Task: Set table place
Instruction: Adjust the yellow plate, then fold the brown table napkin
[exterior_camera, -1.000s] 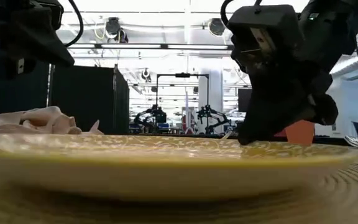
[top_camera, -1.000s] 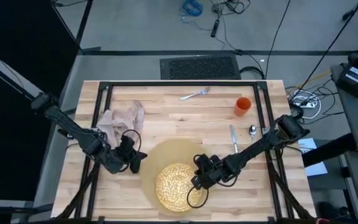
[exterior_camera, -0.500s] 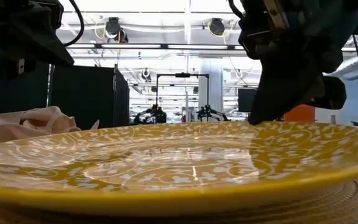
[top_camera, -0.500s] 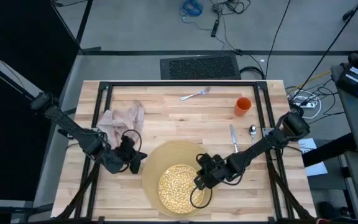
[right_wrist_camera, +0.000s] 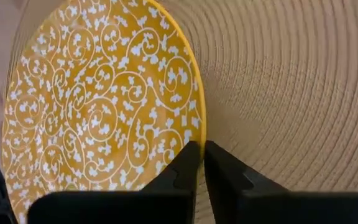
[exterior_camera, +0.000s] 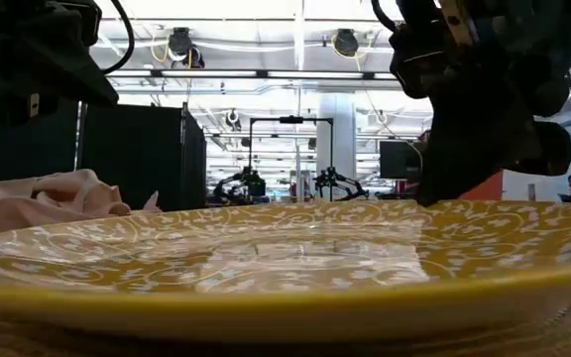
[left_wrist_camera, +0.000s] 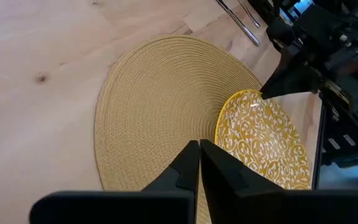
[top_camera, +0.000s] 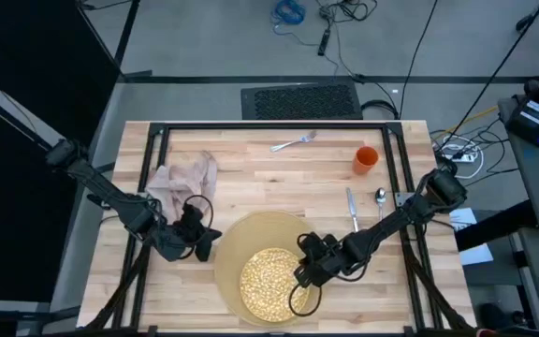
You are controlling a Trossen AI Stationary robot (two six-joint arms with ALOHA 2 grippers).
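Gripping yellow white-scrolled plate (top_camera: 268, 278) rim, right claw (top_camera: 304, 272) clamped, on woven placemat (top_camera: 241, 234)

Plate (top_camera: 268, 278): yellow w/ white scroll-and-leaf pattern. Placemat (top_camera: 251, 234): tan, woven in concentric rings. Napkin (top_camera: 183, 178): beige. Cup (top_camera: 366, 159): orange. Fork (top_camera: 294, 142), knife (top_camera: 351, 208), spoon (top_camera: 380, 198): silver. Desk (top_camera: 241, 173): pale wood planks, black frame. Arms dark.
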